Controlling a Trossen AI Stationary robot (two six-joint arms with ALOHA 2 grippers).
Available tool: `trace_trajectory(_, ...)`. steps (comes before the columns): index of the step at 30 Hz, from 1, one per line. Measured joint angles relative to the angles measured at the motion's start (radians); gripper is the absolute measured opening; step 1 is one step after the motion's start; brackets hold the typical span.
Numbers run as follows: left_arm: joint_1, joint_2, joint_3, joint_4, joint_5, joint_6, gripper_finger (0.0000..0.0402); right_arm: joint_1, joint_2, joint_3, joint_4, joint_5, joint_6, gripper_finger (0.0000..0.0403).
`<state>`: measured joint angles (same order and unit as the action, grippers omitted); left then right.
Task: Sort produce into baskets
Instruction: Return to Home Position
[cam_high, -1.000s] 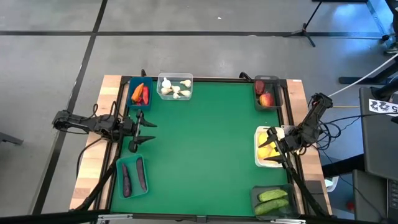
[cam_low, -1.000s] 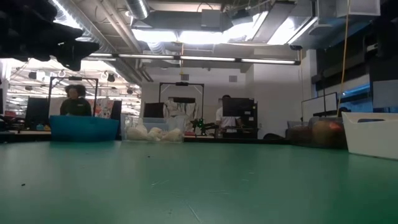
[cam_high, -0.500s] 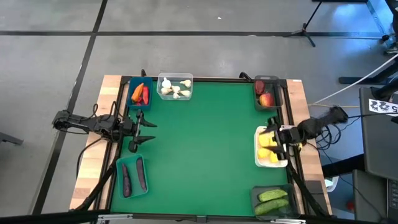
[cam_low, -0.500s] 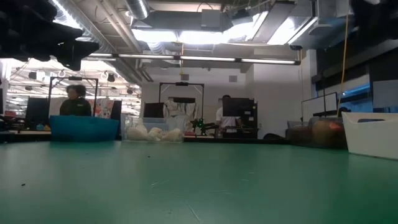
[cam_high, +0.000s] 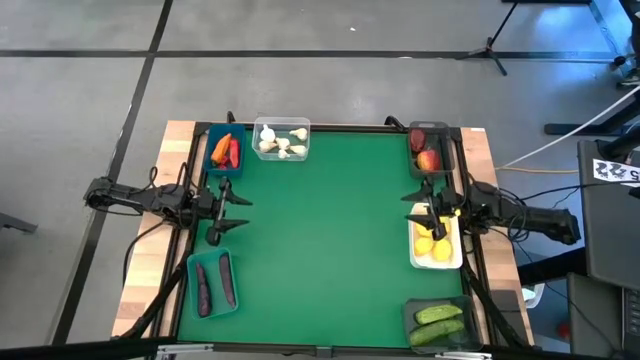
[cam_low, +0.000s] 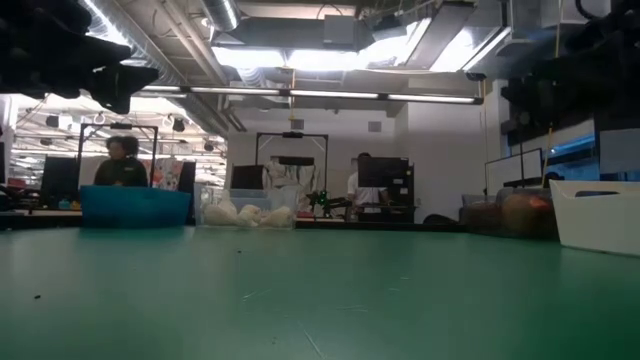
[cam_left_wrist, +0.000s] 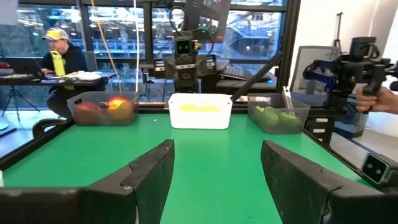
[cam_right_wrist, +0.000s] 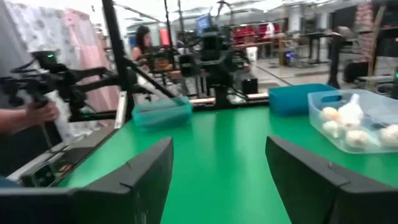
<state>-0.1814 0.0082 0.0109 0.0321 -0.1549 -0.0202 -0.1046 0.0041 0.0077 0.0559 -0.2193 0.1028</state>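
All the produce lies in baskets along the green table's edges. Carrot and peppers fill the blue basket (cam_high: 224, 150), and garlic the clear one (cam_high: 282, 138). Apples sit in a dark basket (cam_high: 430, 150), lemons in the white one (cam_high: 436, 245). Cucumbers lie in another dark basket (cam_high: 438, 322), eggplants in the teal one (cam_high: 213, 283). My left gripper (cam_high: 237, 213) hovers open at the left edge, between blue and teal baskets. My right gripper (cam_high: 416, 207) hovers open at the right edge, above the white basket's far end. Both point level across the table with nothing between their fingers.
The green mat's middle (cam_high: 325, 230) holds nothing. A person's hand (cam_left_wrist: 380, 98) holds a device beyond the table's near side. People stand in the room behind the far edge (cam_low: 122, 160).
My right arm has turned a little over the white basket, still pointing level toward the table's left. Its gripper has moved toward the far edge and stayed open. The left arm has kept still.
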Motion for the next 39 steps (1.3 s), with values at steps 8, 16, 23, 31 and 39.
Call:
trace_trajectory(8, 0.000, 0.000, 0.000, -0.002, 0.014, -0.005, 0.0237, -0.021, 0.006, 0.000, 0.002, -0.009, -0.005, 0.0255)
trace_trajectory(16, 0.000, 0.000, 0.000, -0.002, 0.014, -0.004, 0.0237, -0.020, 0.026, 0.000, -0.004, 0.013, -0.033, 0.0255)
trace_trajectory(23, 0.000, 0.000, 0.000, -0.003, 0.013, 0.000, 0.0237, -0.020, 0.026, 0.000, -0.005, 0.019, -0.036, 0.0255)
trace_trajectory(31, 0.000, 0.000, 0.000, -0.003, 0.013, 0.000, 0.0237, -0.020, 0.026, 0.000, -0.005, 0.019, -0.036, 0.0255)
trace_trajectory(39, 0.000, 0.000, 0.000, -0.003, 0.013, 0.001, 0.0237, -0.020, 0.026, 0.000, -0.005, 0.020, -0.037, 0.0255)
